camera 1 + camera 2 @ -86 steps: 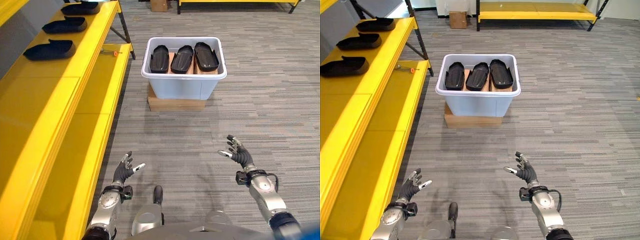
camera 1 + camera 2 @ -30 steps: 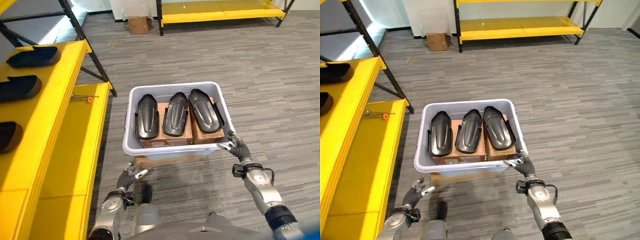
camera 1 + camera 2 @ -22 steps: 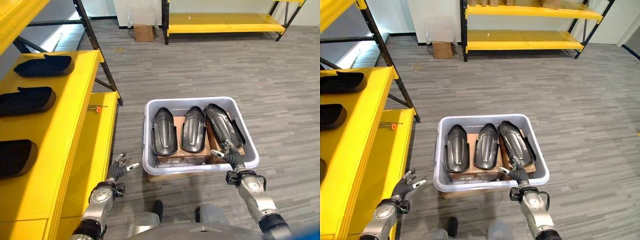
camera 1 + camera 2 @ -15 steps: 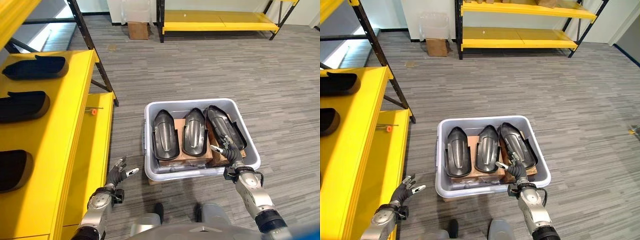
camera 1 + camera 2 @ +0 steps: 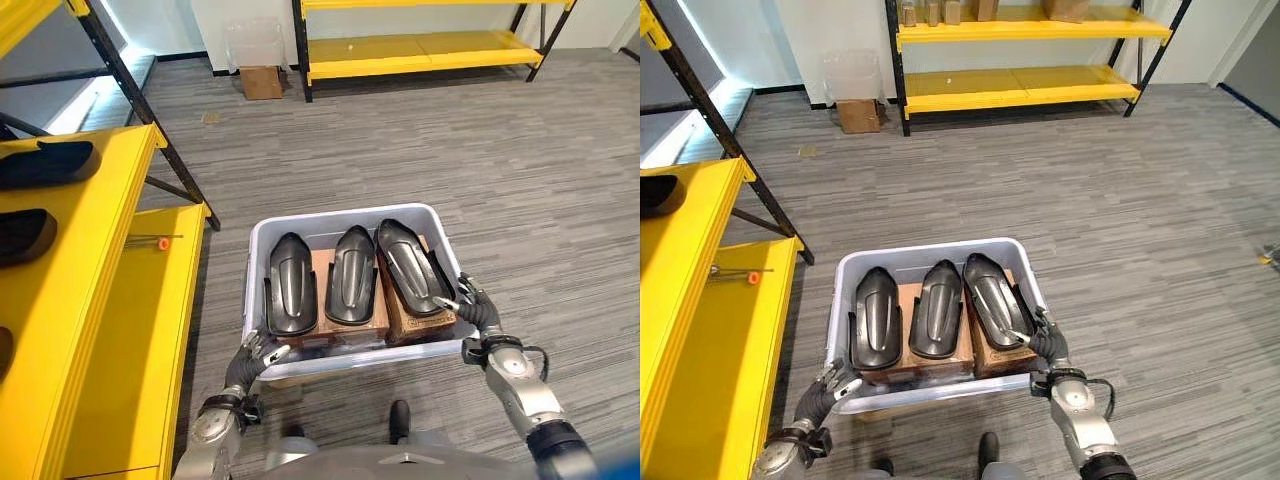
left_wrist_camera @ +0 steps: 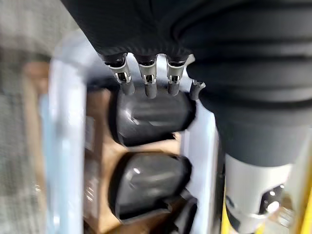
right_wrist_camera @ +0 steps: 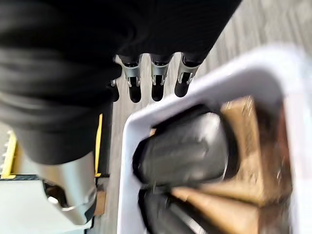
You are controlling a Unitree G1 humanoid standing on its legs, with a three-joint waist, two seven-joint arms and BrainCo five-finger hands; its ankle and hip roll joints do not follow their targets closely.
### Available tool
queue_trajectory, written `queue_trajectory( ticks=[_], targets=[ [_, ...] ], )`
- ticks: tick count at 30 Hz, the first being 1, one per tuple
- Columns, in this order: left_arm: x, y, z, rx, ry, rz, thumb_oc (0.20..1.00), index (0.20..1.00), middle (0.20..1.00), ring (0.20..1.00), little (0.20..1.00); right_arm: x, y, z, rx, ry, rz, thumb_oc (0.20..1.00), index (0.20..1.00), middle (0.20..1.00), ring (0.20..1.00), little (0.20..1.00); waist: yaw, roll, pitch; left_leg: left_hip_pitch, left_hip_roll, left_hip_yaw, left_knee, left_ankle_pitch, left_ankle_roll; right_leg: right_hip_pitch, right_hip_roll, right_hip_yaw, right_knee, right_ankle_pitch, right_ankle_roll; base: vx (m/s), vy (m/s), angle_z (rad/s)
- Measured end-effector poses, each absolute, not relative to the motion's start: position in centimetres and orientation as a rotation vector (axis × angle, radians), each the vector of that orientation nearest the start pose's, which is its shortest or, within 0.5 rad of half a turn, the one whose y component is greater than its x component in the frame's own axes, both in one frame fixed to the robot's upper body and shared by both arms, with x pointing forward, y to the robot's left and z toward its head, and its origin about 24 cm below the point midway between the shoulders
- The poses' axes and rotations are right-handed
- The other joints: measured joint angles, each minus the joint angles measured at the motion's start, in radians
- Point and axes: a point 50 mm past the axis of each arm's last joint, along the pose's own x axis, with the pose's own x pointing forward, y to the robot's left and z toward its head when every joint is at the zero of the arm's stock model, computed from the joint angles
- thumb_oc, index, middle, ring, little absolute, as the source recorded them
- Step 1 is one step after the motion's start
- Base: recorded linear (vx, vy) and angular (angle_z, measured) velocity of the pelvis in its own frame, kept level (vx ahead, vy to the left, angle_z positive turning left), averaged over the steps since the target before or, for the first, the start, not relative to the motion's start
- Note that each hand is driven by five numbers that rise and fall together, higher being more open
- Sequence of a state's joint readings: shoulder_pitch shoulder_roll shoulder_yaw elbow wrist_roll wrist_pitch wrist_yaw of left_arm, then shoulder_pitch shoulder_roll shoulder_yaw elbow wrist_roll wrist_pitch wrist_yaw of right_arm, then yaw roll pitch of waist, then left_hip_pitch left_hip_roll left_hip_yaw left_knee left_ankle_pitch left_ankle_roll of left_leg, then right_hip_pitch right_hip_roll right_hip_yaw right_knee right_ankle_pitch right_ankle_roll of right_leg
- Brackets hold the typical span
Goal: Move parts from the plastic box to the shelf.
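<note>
Eye views: three black parts [image 5: 351, 275] lie side by side on cardboard inside the plastic box [image 5: 256, 262], which stands on a cardboard box beside the yellow shelf [image 5: 90, 300]; the left hand [image 5: 252, 358] is at the box's near left corner and the right hand [image 5: 473, 310] at its near right rim, both with fingers spread loosely, holding nothing. Left wrist view: relaxed fingers [image 6: 147, 78] over the nearest part. Right wrist view: fingers [image 7: 156, 75] extended above the box rim, grasping nothing.

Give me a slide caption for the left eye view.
Both hands, left and right, flank a pale plastic box holding three black moulded parts.
</note>
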State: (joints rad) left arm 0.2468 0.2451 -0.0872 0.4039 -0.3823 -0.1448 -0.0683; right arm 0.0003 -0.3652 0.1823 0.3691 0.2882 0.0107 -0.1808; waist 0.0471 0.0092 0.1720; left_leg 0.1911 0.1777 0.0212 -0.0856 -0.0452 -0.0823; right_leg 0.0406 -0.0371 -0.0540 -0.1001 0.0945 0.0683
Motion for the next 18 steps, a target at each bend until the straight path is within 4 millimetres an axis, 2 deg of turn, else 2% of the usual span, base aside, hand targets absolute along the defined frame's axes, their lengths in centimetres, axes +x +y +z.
queue_trajectory(
  ticks=[4, 11, 15, 16, 18],
  targets=[
    [16.4, 20.9, -7.5, -0.133, 0.48, 0.059, 1.0, 1.0, 1.0, 1.0, 1.0, 23.1, -22.2, -3.5, -0.15, 0.404, -0.161, 1.0, 1.0, 1.0, 1.0, 1.0, 0.0, -0.001, 0.004, -0.002, 0.008, -0.001, -0.005, -0.005, -0.008, -0.003, 0.005, -0.012, 0.0, -0.002, -0.009, 0.06, -0.016, 0.04],
    [16.0, 21.8, -7.5, -0.168, 0.477, 0.099, 1.0, 1.0, 1.0, 1.0, 1.0, 23.1, -22.0, -3.5, -0.166, 0.402, -0.152, 1.0, 1.0, 1.0, 1.0, 1.0, 0.024, -0.009, 0.01, -0.008, -0.022, -0.003, -0.01, -0.005, -0.011, -0.012, -0.029, -0.012, 0.001, 0.009, 0.005, 0.04, 0.001, 0.0],
    [17.6, 23.0, -6.2, -0.138, 0.417, 0.095, 1.0, 1.0, 1.0, 1.0, 1.0, 25.4, -21.6, -2.0, -0.169, 0.337, -0.147, 1.0, 1.0, 1.0, 1.0, 1.0, 0.046, -0.03, 0.059, -0.082, -0.04, -0.014, 0.026, 0.004, -0.017, -0.069, -0.039, -0.013, 0.006, 0.037, 0.003, -0.24, -0.058, 0.05],
    [19.1, 23.6, -5.0, -0.141, 0.36, 0.087, 1.0, 1.0, 1.0, 1.0, 1.0, 26.9, -21.5, -0.8, -0.138, 0.29, -0.145, 1.0, 1.0, 1.0, 1.0, 1.0, 0.051, -0.047, 0.09, -0.146, -0.049, -0.031, 0.064, 0.003, -0.018, -0.109, -0.045, -0.014, 0.006, 0.051, 0.0, -0.16, -0.02, 0.18],
    [21.5, 23.9, -3.2, -0.189, 0.277, 0.08, 1.0, 1.0, 1.0, 1.0, 1.0, 29.3, -21.3, 1.6, -0.084, 0.215, -0.139, 1.0, 1.0, 1.0, 1.0, 1.0, 0.061, -0.052, 0.164, -0.203, -0.052, -0.044, 0.095, 0.006, -0.022, -0.145, -0.047, -0.02, 0.006, 0.071, -0.008, -0.22, -0.06, 0.17]
  ],
)
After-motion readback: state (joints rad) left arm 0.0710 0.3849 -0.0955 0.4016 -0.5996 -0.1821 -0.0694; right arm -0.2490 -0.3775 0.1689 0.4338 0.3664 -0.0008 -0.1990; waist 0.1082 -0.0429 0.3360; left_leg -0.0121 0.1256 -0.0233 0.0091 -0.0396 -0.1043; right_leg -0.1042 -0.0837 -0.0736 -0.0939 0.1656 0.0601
